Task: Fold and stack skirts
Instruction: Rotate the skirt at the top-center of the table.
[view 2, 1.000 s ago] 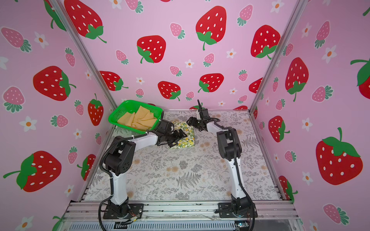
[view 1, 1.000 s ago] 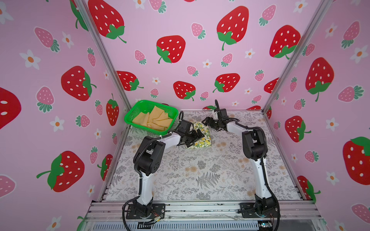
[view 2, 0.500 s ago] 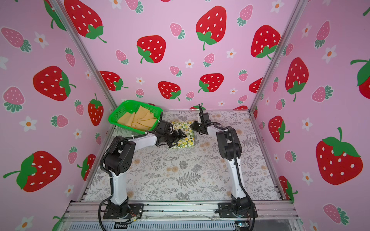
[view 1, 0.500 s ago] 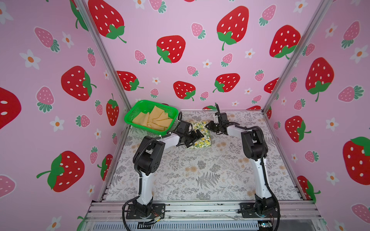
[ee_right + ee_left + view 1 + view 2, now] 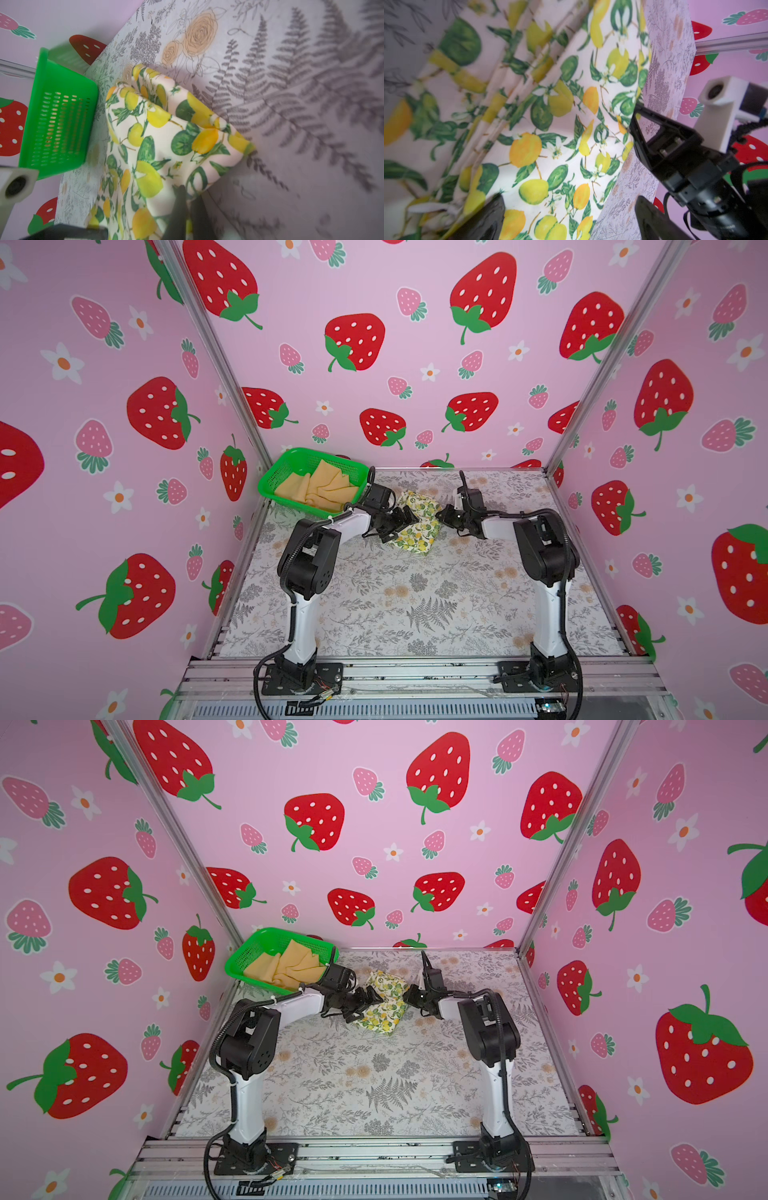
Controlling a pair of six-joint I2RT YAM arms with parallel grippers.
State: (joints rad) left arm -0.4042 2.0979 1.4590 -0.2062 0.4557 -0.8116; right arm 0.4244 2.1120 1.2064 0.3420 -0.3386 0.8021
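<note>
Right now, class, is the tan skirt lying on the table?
No, in both top views the tan skirt lies crumpled inside the basket, not on the table.

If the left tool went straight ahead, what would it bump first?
The lemon skirt. The open left tool points right at it, and the cloth fills its wrist view. Whether it already touches, I can't tell.

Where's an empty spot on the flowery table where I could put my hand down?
Biggest bare patch: the flowery table in the middle, from the lemon skirt to the front rail. Also bare: the back-right corner. Crowded: back left, where the green basket, tan skirt, left gripper and lemon skirt bunch together.
</note>
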